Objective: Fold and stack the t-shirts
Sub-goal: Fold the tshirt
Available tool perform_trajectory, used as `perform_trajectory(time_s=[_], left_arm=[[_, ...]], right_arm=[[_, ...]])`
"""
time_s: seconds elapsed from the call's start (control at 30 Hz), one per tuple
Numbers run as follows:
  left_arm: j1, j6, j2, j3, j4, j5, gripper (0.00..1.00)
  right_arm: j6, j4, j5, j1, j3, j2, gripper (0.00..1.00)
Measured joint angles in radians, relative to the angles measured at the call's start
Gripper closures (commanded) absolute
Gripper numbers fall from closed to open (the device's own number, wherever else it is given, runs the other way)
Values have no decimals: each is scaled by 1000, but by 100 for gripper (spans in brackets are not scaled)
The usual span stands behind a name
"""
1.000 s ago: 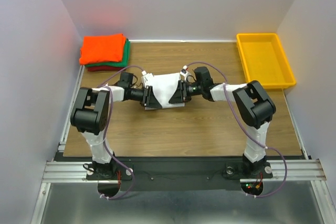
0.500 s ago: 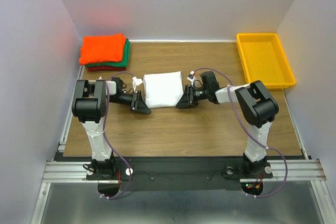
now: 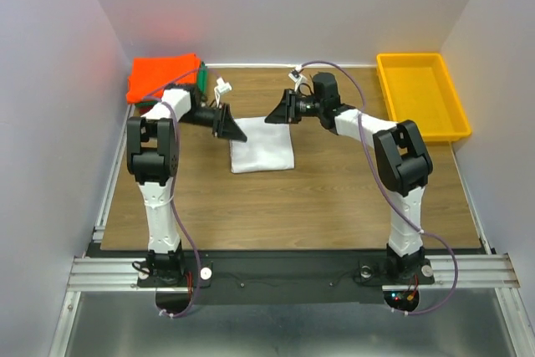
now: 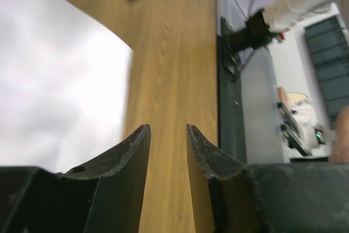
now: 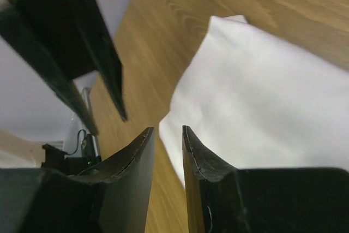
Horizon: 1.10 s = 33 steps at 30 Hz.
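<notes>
A folded white t-shirt (image 3: pixel 262 153) lies flat on the wooden table (image 3: pixel 334 198). It also shows in the left wrist view (image 4: pixel 60 80) and the right wrist view (image 5: pixel 262 96). A stack of folded orange, green and dark red t-shirts (image 3: pixel 163 79) sits at the back left corner. My left gripper (image 3: pixel 236 130) (image 4: pixel 166 126) is open by a narrow gap and empty, above the white shirt's far left corner. My right gripper (image 3: pixel 272 115) (image 5: pixel 168 128) is open by a narrow gap and empty, just beyond the shirt's far edge.
A yellow plastic tray (image 3: pixel 450 127) stands at the back right. White walls close the table on three sides. The left arm's forearm passes right beside the shirt stack.
Both grippers pulled off the white shirt's sides, then swung toward the back, to its far edge. The shirt stays folded and flat where it was.
</notes>
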Motion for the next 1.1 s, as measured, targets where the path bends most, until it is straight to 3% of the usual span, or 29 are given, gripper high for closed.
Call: perform_trajectory(time_s=[0.07,0.17,0.27,0.4,0.53,0.6,0.63,0.73,0.77,0.93,1.1], left_arm=[[0,-98,39,153,24,-23,51],[0,-360,-3,213,205,-183,38],[5,-587,-148,119,439,-337,29],[20,-784,-341,-65,713,-362,20],[14,-1046,-468,-340,1086,-369,13],[0,-1173,-466,-427,1239,-369,12],[-11,-1265,-452,-489,1345,-370,9],[-44,-1506,-378,-620,1631,-374,8],[-49,-1535,-367,-629,1661,-373,8],[-84,-1728,-232,-669,1897,-387,7],[-59,-1752,-153,-672,1936,-431,7]], right_arm=[[-1,-16,24,-4,38,45,67],[-3,-45,42,-14,52,58,66],[-5,-54,48,-33,74,58,65],[-8,-60,49,-49,74,52,64],[-7,-62,49,-60,38,41,52],[-2,-64,48,-60,21,41,46],[0,-64,48,-60,13,41,35],[19,-70,38,-60,-4,41,21],[20,-70,34,-60,-4,41,18],[50,-68,29,-59,-8,42,12],[48,-53,43,-60,-11,91,11]])
